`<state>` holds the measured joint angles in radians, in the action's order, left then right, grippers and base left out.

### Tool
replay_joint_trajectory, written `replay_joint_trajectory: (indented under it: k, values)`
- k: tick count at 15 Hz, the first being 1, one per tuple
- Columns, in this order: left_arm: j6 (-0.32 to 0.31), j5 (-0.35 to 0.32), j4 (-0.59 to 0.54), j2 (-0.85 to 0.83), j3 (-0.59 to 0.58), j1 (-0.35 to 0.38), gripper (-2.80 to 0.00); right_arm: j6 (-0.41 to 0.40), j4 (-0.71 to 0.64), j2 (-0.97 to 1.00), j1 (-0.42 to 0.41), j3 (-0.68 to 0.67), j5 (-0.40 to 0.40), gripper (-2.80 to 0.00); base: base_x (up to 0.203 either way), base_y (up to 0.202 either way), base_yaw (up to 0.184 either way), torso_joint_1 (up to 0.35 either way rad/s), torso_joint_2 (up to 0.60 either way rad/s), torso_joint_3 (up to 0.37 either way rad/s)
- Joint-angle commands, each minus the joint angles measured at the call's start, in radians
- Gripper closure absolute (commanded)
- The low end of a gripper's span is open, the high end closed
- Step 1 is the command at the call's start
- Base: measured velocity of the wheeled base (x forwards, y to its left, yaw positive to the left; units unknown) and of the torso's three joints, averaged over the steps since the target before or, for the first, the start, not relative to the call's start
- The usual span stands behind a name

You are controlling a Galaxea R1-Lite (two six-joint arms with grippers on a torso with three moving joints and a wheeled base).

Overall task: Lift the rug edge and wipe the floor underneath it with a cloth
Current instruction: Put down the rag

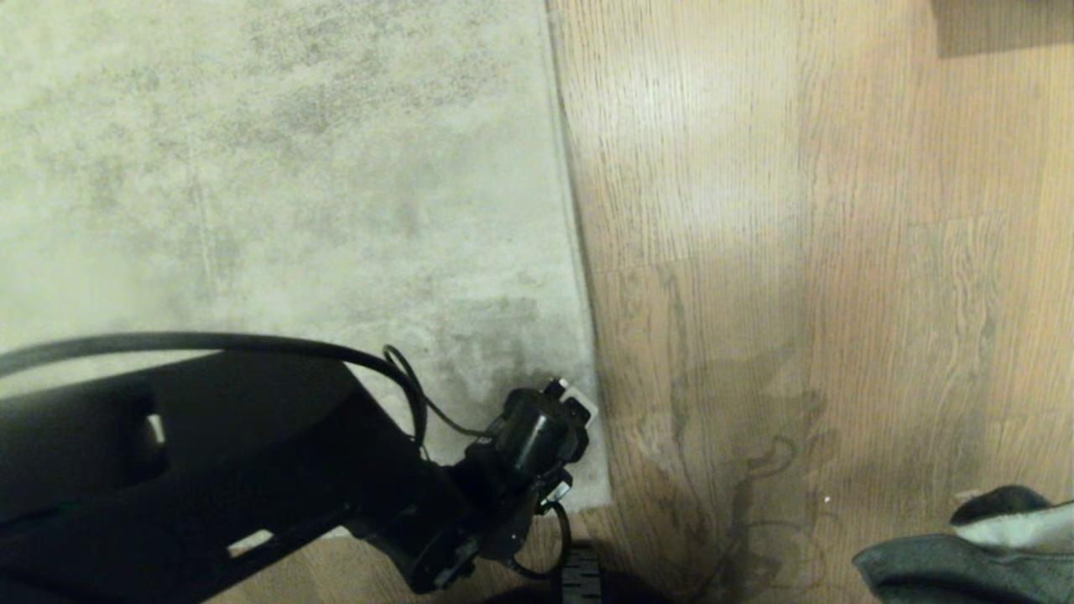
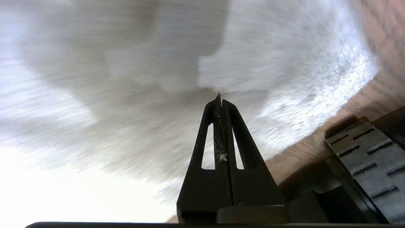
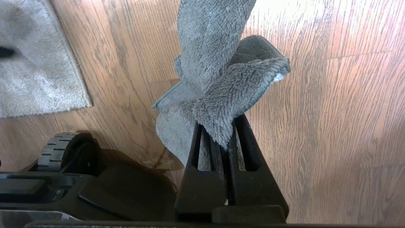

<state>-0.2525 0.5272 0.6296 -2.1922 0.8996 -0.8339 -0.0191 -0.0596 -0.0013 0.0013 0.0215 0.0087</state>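
The beige-grey rug [image 1: 294, 193] lies flat, and its edge [image 1: 575, 210] runs straight beside the wood floor [image 1: 797, 252]. My left wrist [image 1: 537, 436] hangs over the rug's near corner. In the left wrist view the left gripper [image 2: 219, 98] is shut, with only lint between its fingers. It points at the rug [image 2: 142, 95] close to the rug edge [image 2: 319, 126]. Whether it touches the pile I cannot tell. My right gripper [image 3: 221, 124] is shut on the dark grey cloth [image 3: 221, 76], which hangs above the floor [image 3: 332, 110]. In the head view the cloth [image 1: 965, 558] shows at the lower right.
The robot's base and a ribbed wheel [image 2: 364, 152] stand on the floor just beside the rug's corner; the wheel [image 3: 57, 148] also appears in the right wrist view, near the rug corner [image 3: 41, 79]. A dark shape [image 1: 998, 25] sits at the far right.
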Motion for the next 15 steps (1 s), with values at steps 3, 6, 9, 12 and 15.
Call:
replay_joint_trajectory:
  k: [3,6,9,12,15]
  values:
    - [0.006,0.0,0.003,0.329,-0.159,0.055,0.0,-0.001,0.0,0.003,0.0,0.0,0.001,0.0,0.0,0.0,0.0,0.0,0.0,0.0]
    - [0.007,-0.006,0.007,0.527,-0.281,0.121,0.0,-0.001,0.0,0.001,0.0,0.0,0.001,0.0,0.0,0.0,0.0,0.0,0.0,0.0]
    - [0.008,-0.092,0.006,0.678,-0.351,0.218,0.0,-0.001,0.0,0.001,0.0,0.0,0.001,0.0,0.0,0.0,0.0,0.0,0.0,0.0]
    - [0.01,-0.182,0.004,0.768,-0.376,0.278,0.0,-0.001,0.0,0.001,0.0,0.0,0.001,0.0,0.0,0.0,0.0,0.0,0.0,0.0]
    - [0.053,-0.196,0.009,0.857,-0.447,0.291,0.0,-0.001,0.0,0.001,0.0,0.0,0.001,0.0,0.0,0.0,0.0,0.0,0.0,0.0]
